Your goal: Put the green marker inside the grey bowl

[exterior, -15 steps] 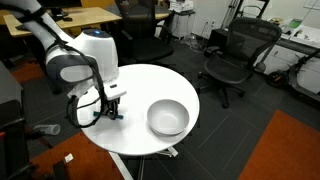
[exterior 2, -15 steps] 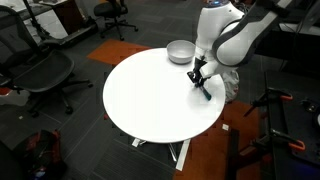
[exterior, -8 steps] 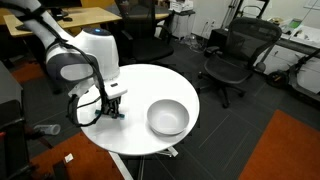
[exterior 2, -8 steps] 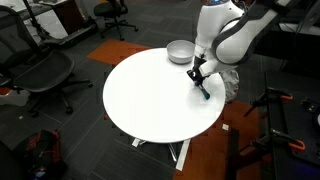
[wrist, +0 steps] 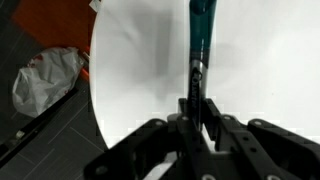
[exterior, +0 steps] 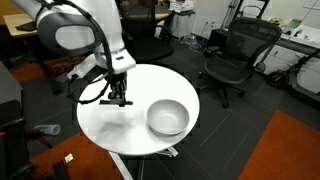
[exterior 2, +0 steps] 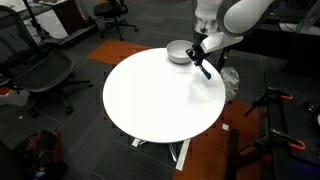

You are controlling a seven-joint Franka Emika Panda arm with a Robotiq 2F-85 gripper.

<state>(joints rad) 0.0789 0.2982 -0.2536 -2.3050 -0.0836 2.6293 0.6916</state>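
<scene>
Green marker in the tool's grip, teal end out beyond it.

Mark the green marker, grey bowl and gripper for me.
green marker [wrist: 199,35], wrist view, on the teal barrel.
grey bowl [exterior: 168,130], an exterior view, on the front outer wall.
gripper [wrist: 197,102], wrist view, midway between the fingertips.

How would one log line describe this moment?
phase: carry | fingers: shut on green marker, above table | grey bowl: empty
</scene>
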